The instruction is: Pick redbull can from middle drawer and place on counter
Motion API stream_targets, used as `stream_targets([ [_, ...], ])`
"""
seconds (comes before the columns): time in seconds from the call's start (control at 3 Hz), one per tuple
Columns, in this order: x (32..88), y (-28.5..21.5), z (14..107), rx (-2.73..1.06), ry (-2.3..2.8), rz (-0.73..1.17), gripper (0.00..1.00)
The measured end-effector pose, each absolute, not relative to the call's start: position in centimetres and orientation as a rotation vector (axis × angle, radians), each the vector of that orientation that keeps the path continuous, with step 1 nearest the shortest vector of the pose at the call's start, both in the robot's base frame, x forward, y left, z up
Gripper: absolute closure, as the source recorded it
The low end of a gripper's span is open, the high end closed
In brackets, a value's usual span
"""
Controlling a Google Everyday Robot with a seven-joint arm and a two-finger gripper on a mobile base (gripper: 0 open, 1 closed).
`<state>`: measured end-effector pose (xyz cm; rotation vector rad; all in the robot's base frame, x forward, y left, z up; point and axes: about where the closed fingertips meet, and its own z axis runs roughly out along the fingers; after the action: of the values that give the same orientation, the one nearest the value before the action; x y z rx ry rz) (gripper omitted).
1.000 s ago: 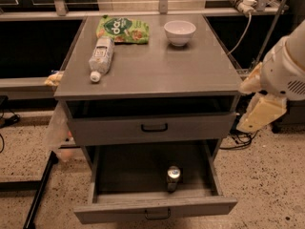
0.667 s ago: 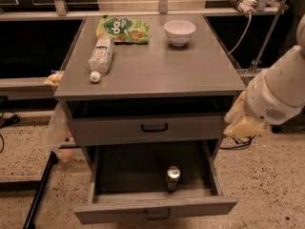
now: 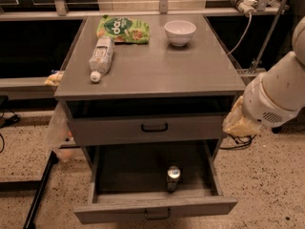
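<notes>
The redbull can [image 3: 173, 176] stands upright in the open middle drawer [image 3: 157, 209], close to the front wall and a little right of centre. The counter [image 3: 157, 68] is the grey top of the cabinet. My gripper [image 3: 237, 122], pale yellow at the end of the white arm, hangs beside the cabinet's right edge at the height of the upper drawer. It is above and to the right of the can and apart from it.
On the counter lie a plastic bottle [image 3: 101, 57] on its side, a green snack bag [image 3: 123, 29] and a white bowl [image 3: 180, 31]. The upper drawer [image 3: 147, 128] is pulled out slightly. A clear plastic bag [image 3: 59, 132] hangs at the cabinet's left. Cables run at the right.
My arm and gripper have moved left and down, staying close to the cabinet's right edge. The can and drawer have not moved.
</notes>
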<state>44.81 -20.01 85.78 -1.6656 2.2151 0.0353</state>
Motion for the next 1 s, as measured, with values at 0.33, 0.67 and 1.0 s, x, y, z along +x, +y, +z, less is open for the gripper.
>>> stream_targets([
  [0.33,45.0,-21.0,83.0,-1.683,2.205,-0.015,1.0],
  [0.67,45.7,-22.0,76.2,-1.682,2.191,0.0,1.0],
  [1.0,47.1,-22.5,69.1,-1.636,2.178,0.072,1.0],
])
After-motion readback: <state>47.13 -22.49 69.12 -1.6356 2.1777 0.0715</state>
